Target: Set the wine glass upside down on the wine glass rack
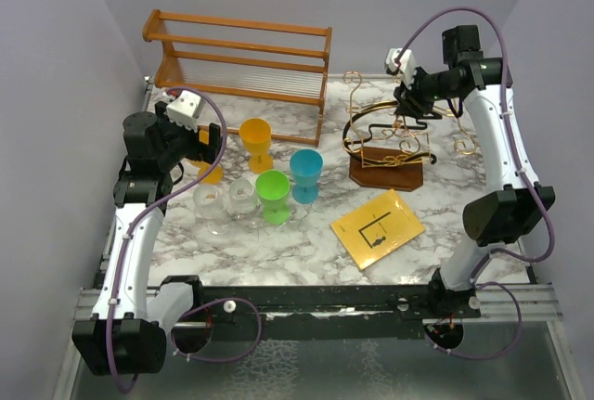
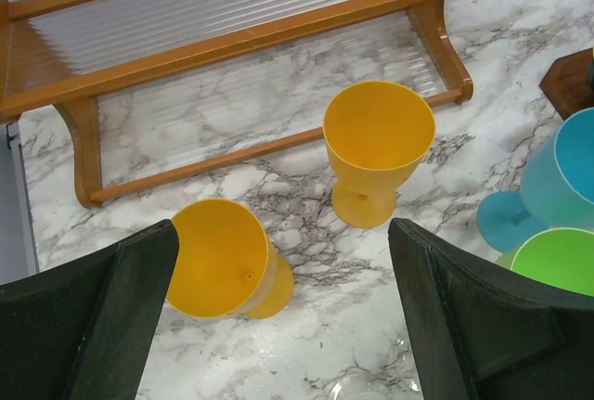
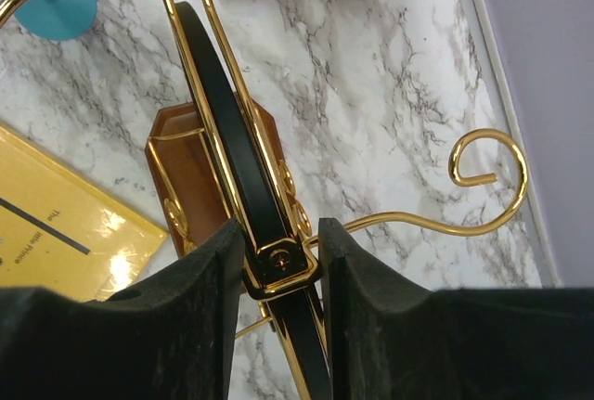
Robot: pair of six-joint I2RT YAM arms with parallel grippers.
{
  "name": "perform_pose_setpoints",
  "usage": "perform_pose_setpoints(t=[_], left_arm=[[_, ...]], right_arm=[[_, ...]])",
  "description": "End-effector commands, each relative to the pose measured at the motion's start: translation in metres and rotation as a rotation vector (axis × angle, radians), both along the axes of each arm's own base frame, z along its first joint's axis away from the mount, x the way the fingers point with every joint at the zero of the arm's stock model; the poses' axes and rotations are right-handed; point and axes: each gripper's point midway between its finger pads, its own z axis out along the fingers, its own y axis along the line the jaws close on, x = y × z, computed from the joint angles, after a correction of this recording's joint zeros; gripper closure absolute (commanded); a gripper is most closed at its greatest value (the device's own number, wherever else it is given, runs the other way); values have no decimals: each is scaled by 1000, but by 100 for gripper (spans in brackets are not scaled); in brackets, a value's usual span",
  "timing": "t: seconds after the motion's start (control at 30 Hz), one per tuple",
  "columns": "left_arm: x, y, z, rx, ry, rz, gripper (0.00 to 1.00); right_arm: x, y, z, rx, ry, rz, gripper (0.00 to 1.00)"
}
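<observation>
Where the arms are bolted: near edge of the marble worktop (image 1: 306,251).
Yellow booklet (image 1: 378,226): lies flat, near the right arm's base.
Clear glasses (image 1: 243,194): two, just beside the green wine glass (image 1: 273,187), left of centre.
Left gripper (image 2: 283,242): jaws wide apart, holding nothing, above the left orange wine glass (image 2: 218,256).
Left orange wine glass: stands upright on the worktop, apart from the rack.
Blue wine glass (image 1: 305,170): upright, just beside the green one.
Right orange wine glass (image 2: 379,135): stands in front of the wooden shelf (image 2: 232,43).
Wine glass rack (image 1: 388,168): right of centre on its dark base; no glass hangs on it.
Right gripper (image 3: 283,251): partly open around the rack's black-and-gold hoop.
Wooden shelf: far left, against the back wall.
</observation>
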Motion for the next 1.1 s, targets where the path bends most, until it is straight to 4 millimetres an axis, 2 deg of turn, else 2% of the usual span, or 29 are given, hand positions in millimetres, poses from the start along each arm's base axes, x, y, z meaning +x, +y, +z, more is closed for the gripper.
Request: perform_pose_setpoints(t=[0.0,0.13,0.2,0.27,0.47,0.57,0.8,1.07], left_arm=[[3,-3,5,-13,-18,-22,1],[4,-5,4,-31,-8,-27,1],[4,-6,4,-43,-5,-25,1],[4,-5,5,-47,-2,-19,1],[10,12,9,-39,3,90,1],[11,19,9,-27,7,133,1],[18,35,7,-16,37,229,4],[22,78,-2,41,85,413,4]], right_arm=[[-9,-8,-32,-73,80,-21,61],[-3,-6,-23,-47,40,-42,55],[-2,-3,-18,-30,20,-49,44],[2,-2,-11,-12,-13,-59,38],[6,-4,10,27,-114,-124,28],[5,-4,25,64,-162,-167,26],[-1,-3,78,223,-283,-289,25],[-30,1,135,393,-392,-337,23]])
